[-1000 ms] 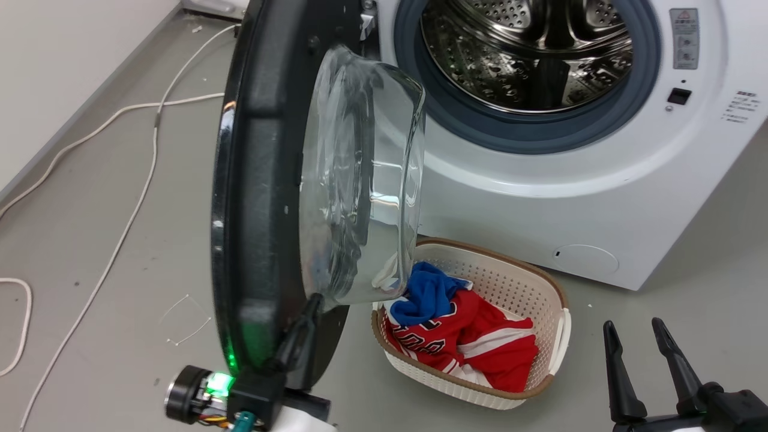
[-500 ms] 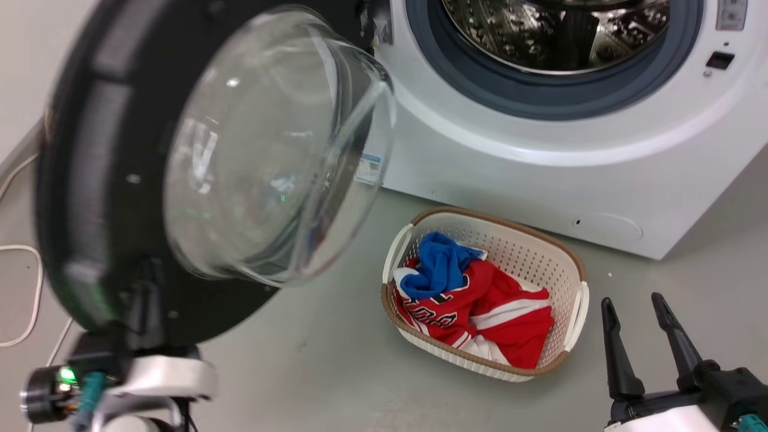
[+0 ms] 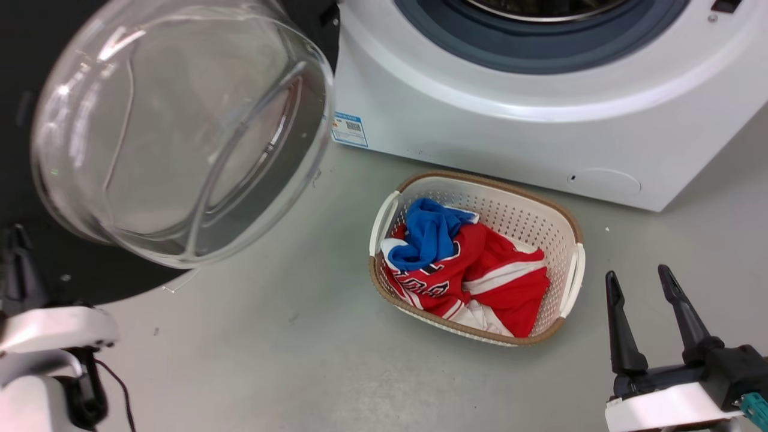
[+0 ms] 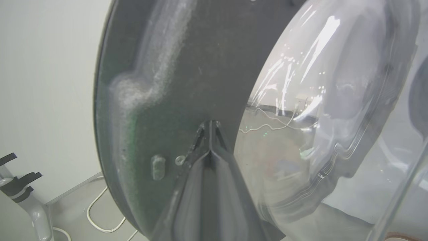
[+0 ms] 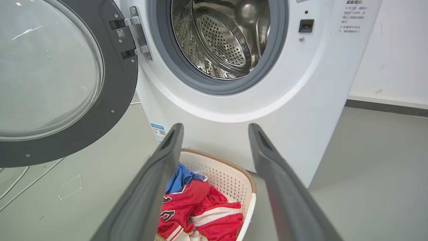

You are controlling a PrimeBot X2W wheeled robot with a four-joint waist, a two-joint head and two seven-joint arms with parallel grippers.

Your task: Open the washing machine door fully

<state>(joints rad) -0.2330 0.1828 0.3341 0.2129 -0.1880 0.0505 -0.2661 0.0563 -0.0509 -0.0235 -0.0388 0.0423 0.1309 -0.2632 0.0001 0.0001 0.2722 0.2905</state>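
Floor (image 3: 270, 348): grey and smooth, running under everything – a pale wall (image 4: 43, 83) stands behind the door in the left wrist view.
Cable (image 5: 15, 185): white, lying loose on the floor below the door, far left.
Left gripper (image 4: 210, 125): its 2 fingers are pressed together with nothing between them; the joined tip sits against the black inner ring of the door, just beside the glass.
Door (image 5: 115, 87): open, swung out to the left of the washer, its inner face turned toward the right wrist camera.
Bowl (image 3: 180, 132): clear glass, bulging from the door's middle; floor shows through it.
Hinge (image 5: 135, 36): metal, joining the door's right edge to the washer's front, left of the opening.
Washer (image 3: 510, 138): white front-loader, right of the door, with a blue label (image 3: 350, 129) low at its left corner and a round cap (image 3: 603, 181) low at its right.
Drum (image 5: 227, 36): perforated steel, ringed by a grey seal (image 5: 214, 87), uncovered.
Basket (image 3: 384, 216): cream with a brown rim, on the floor in front of the washer, near but not touching it.
Clothes: a red jersey (image 3: 480, 282) with a blue cloth (image 3: 429, 231) on top, both inside the basket.
Right gripper (image 3: 638, 275): 2 fingers spread apart and holding nothing – it hangs over the floor to the right of the basket, well apart from the door.
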